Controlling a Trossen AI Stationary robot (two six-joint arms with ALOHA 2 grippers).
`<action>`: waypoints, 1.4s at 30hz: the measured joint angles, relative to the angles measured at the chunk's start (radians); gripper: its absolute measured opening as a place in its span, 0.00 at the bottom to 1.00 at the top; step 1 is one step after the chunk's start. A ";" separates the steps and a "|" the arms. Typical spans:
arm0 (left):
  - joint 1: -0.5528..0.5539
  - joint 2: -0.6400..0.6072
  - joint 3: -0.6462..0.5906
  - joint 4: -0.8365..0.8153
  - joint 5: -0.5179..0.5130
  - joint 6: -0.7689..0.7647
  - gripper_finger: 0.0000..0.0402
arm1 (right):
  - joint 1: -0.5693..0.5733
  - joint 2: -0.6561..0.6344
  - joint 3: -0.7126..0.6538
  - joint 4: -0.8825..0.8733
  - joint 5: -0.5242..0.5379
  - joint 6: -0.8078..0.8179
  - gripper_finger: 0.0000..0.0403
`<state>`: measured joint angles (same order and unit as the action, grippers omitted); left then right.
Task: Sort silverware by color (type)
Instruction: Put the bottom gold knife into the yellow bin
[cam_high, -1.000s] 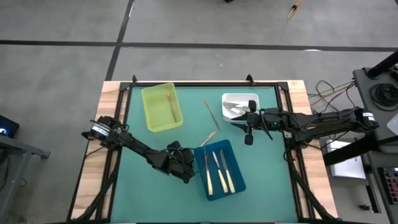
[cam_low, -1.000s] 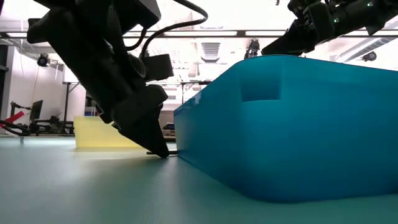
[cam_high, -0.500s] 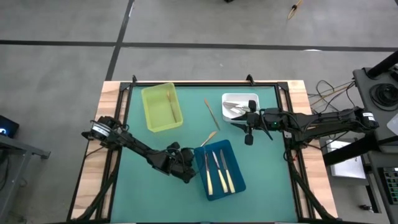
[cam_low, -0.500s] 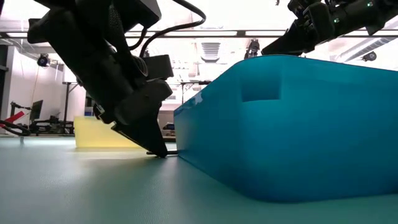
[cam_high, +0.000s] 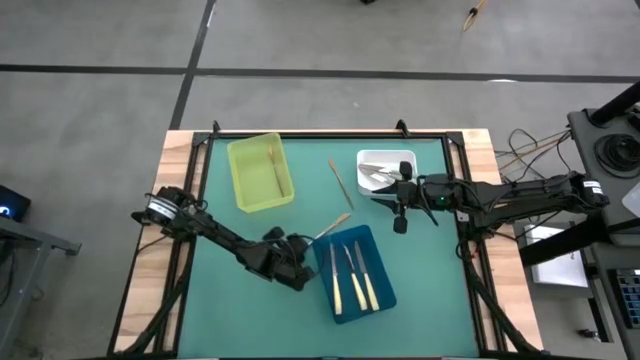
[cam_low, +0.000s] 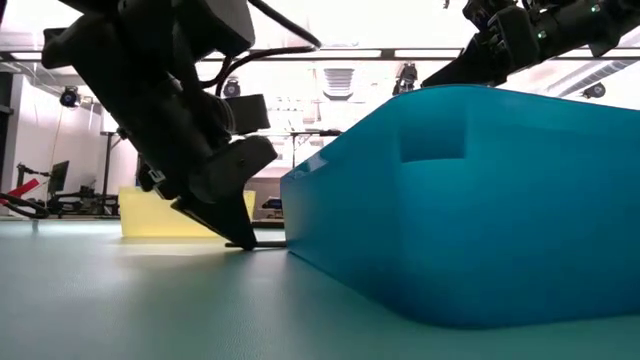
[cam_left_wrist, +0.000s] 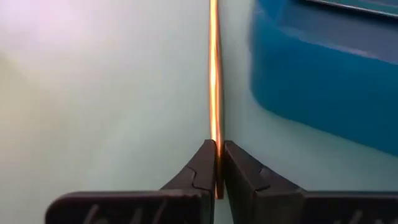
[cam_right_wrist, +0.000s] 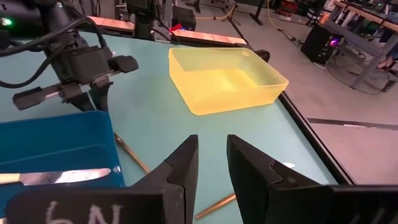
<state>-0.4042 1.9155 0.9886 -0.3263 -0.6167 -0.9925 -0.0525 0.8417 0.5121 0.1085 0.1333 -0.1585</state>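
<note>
A thin gold-coloured utensil (cam_high: 332, 227) lies on the green table beside the blue tray (cam_high: 372, 295). My left gripper (cam_left_wrist: 216, 168) is shut on the utensil's near end, at the tray's left wall. The blue tray holds three cream-handled knives (cam_high: 352, 275). A second gold utensil (cam_high: 340, 183) lies loose farther back. The yellow tray (cam_high: 250, 190) is at the back left. The white tray (cam_high: 372, 158), holding silver pieces, is at the back right. My right gripper (cam_right_wrist: 212, 163) hovers open beside the white tray, with nothing between its fingers. My left gripper pinches the gold utensil's near end (cam_left_wrist: 216, 146) between its two fingertips. The fingers slant down from the table's left and lie along the utensil. The fingertips (cam_low: 243, 240) are down at the table surface. The rest of the utensil (cam_left_wrist: 214, 68) lies flat on the table.
The blue tray's wall (cam_low: 450, 200) stands close beside my left gripper. There is bare green table (cam_high: 240, 310) toward the near left. Raised black rails edge the table (cam_high: 330, 132). Cables and equipment (cam_high: 610, 150) are off the right side.
My left gripper has shut on the gold utensil's near end and has drawn back a little from the blue tray, toward the table's left. The utensil stays lying on the table. My right gripper has kept still.
</note>
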 joint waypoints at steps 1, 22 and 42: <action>0.000 0.000 0.000 -0.013 -0.007 -0.009 0.01 | 0.000 0.000 0.000 0.000 0.000 0.000 0.19; -0.044 -0.124 -0.003 -0.520 0.269 -0.120 0.00 | 0.000 0.000 0.000 0.001 0.000 -0.009 0.19; -0.097 -0.178 -0.004 -0.585 0.608 -0.156 0.24 | 0.000 0.000 0.000 0.001 0.000 -0.006 0.19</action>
<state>-0.5011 1.7374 0.9846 -0.9109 -0.0087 -1.1486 -0.0528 0.8417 0.5117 0.1093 0.1333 -0.1646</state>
